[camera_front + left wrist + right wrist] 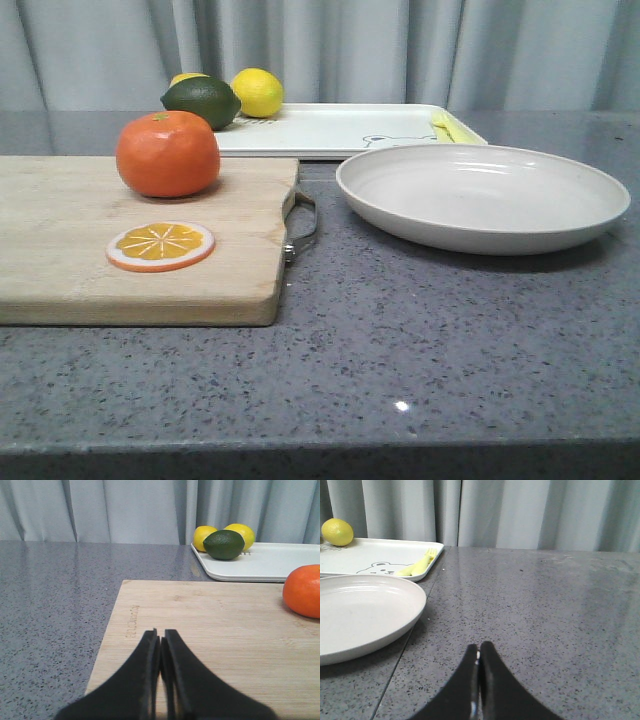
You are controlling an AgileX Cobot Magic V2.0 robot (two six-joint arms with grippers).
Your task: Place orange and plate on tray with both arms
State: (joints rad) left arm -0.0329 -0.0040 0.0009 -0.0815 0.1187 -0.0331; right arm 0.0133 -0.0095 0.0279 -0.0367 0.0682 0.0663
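1. Nothing of the task is done yet, judging from how things lie: neither the orange (167,153) nor the plate (483,196) is on the tray (330,128).
2. The orange sits on the wooden cutting board (60,240) on the left part of the tabletop (420,340), behind an orange slice disc (160,246) that lies flat on the same board.
3. The plate rests on the bare tabletop on the right part, just in front of the tray, its far rim overlapping the tray's near edge in the front view; whether they touch I cannot tell.
4. The tray lies toward the far edge, already carrying a dark green fruit (202,101), two lemons (257,92) and a small yellow fork (420,565) beside the bear-face drawing; its middle looks free.
5. The left claw (160,641) has its tips pressed together with nothing between them, low over the board, well apart from the orange.
6. The right claw (479,652) is likewise closed and empty, over bare tabletop beside the plate.
7. Left to do, as I judge it: both grasps, both lifts and both placings.
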